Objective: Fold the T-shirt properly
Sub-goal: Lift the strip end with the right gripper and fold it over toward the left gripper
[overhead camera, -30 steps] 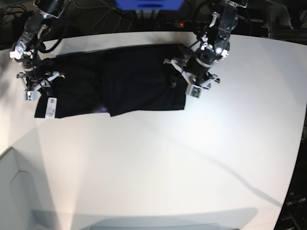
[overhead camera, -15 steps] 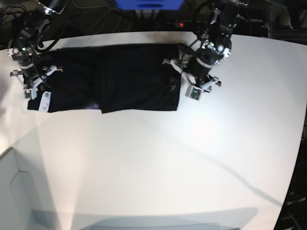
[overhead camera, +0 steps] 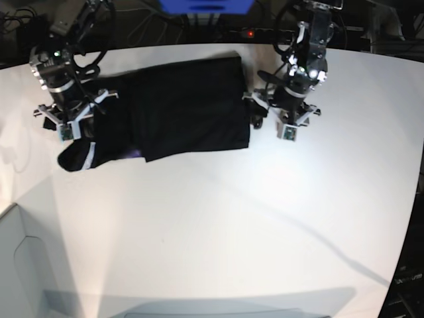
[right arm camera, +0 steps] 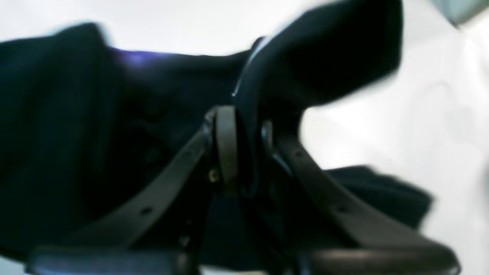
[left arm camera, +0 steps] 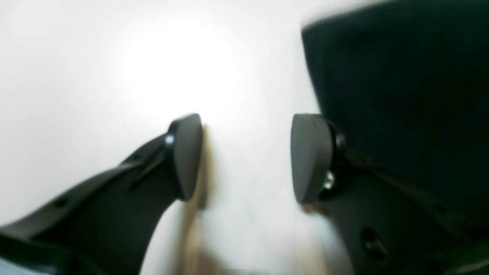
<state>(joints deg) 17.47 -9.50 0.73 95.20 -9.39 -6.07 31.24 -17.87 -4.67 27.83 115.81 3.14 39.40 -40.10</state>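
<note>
The black T-shirt [overhead camera: 185,106] lies partly folded across the far side of the white table [overhead camera: 232,232]. My right gripper [overhead camera: 68,122] is shut on the shirt's left end, and a fold of black cloth [right arm camera: 267,76] sits pinched between its fingers [right arm camera: 226,141]. That end droops below the grip, with a white label showing. My left gripper [overhead camera: 266,114] stands open just off the shirt's right edge. In the left wrist view only bare table lies between its pads [left arm camera: 187,152], and the shirt [left arm camera: 401,95] is just to their right.
A blue box [overhead camera: 205,5] and cables sit behind the table's far edge. A pale panel [overhead camera: 20,265] stands at the near left corner. The table's right edge curves away at the right of the base view.
My right gripper has shut on the shirt's left end and raised it, shifting right. My left gripper has moved off the shirt's right edge onto bare table, still open.
</note>
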